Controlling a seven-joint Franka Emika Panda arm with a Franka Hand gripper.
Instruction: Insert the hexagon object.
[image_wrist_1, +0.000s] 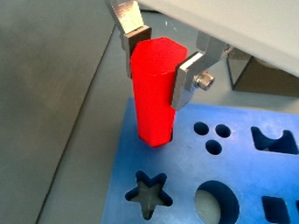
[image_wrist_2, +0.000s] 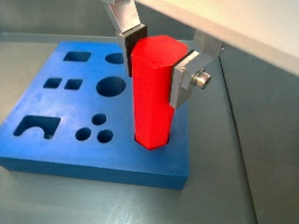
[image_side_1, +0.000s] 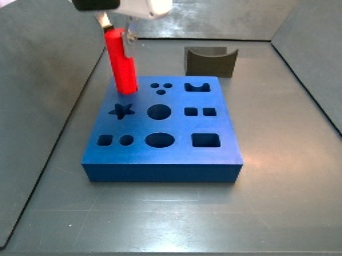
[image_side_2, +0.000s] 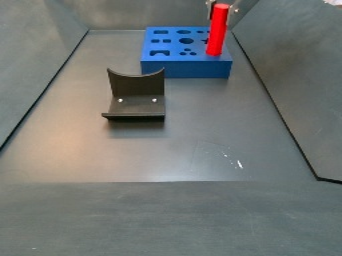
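Observation:
My gripper (image_wrist_1: 160, 61) is shut on the hexagon object (image_wrist_1: 152, 96), a long bright red rod that it holds upright. One silver finger (image_wrist_1: 187, 80) presses each side of the rod's upper part, which also shows in a wrist view (image_wrist_2: 156, 87). The rod's lower end meets the top of the blue block (image_wrist_1: 233, 188) at a corner, beside three small round holes. Any hole under the rod is hidden. In a side view the rod (image_side_1: 120, 60) stands at the far left corner of the block (image_side_1: 167, 150). In a side view (image_side_2: 215, 30) it stands at the block's right end.
The blue block (image_wrist_2: 70, 131) has star, round, square and other shaped holes. A dark grey curved block (image_side_1: 211, 60) stands behind the blue block, apart from it; in a side view (image_side_2: 134, 95) it lies nearer the middle of the floor. Grey walls enclose the floor.

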